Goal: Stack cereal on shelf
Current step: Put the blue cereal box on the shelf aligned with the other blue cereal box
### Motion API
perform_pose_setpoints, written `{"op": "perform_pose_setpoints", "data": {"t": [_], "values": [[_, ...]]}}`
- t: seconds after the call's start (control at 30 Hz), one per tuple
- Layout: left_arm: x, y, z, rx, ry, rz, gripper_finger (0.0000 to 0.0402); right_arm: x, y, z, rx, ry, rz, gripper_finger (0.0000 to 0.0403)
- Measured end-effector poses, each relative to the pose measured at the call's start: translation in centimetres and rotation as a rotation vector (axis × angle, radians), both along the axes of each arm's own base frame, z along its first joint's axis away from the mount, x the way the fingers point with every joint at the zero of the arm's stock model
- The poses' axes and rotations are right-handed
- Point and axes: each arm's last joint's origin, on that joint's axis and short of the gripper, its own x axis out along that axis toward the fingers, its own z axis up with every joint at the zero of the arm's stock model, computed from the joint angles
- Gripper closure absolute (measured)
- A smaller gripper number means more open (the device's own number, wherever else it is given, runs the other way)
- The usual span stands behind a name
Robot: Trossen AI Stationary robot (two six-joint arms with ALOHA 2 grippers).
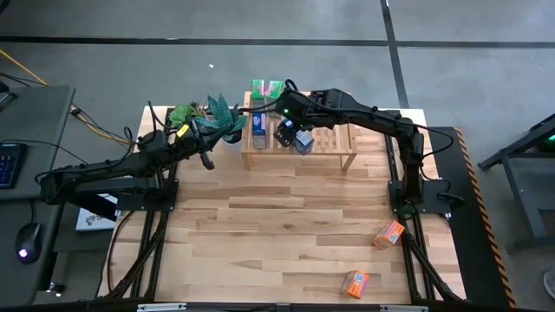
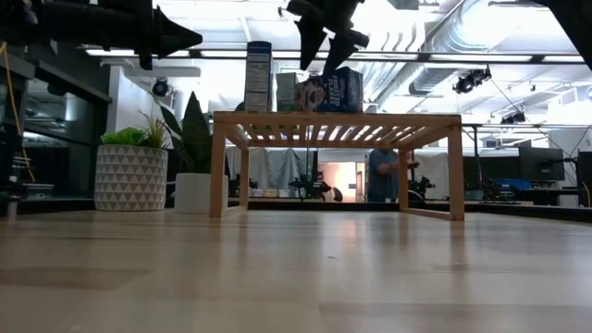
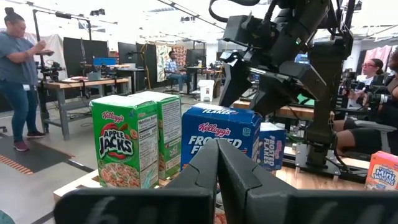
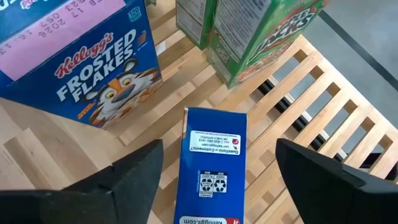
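The light wood shelf (image 1: 331,149) stands at the table's far middle. On it stand two green cereal boxes (image 1: 267,87), a blue box (image 1: 258,124) and a second, narrower blue box (image 4: 211,162). My right gripper (image 4: 219,149) hovers over that narrower blue box, fingers open, one on either side of its top, not touching it. My left gripper (image 1: 208,161) is shut and empty, raised near the shelf's left end beside the plants. Two orange boxes (image 1: 389,234) (image 1: 355,282) lie on the tabletop at the near right.
Potted green plants (image 1: 210,113) stand just left of the shelf, under my left arm. The shelf's right half (image 1: 342,139) has bare slats. People and workbenches show in the room beyond the table (image 3: 18,68).
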Motion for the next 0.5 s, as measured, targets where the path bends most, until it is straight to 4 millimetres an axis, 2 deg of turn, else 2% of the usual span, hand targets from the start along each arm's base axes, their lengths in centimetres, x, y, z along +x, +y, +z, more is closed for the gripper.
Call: {"op": "perform_pose_setpoints", "data": {"t": [0.27, 0.4, 0.5], "values": [[0.0, 0.0, 0.0, -0.001, 0.003, 0.000, 0.0401, -0.3, 0.1, 0.3, -0.029, 0.043, 0.085, 0.0091], [0.0, 0.0, -0.1, -0.002, 0.005, 0.000, 0.0401, -1.2, 0.6, 0.5, -0.026, 0.106, 0.116, 0.0091], [0.0, 0.0, -0.2, -0.007, 0.022, 0.000, 0.0401, -2.4, 1.4, 0.3, 0.007, 0.214, 0.100, 0.0091]]}}
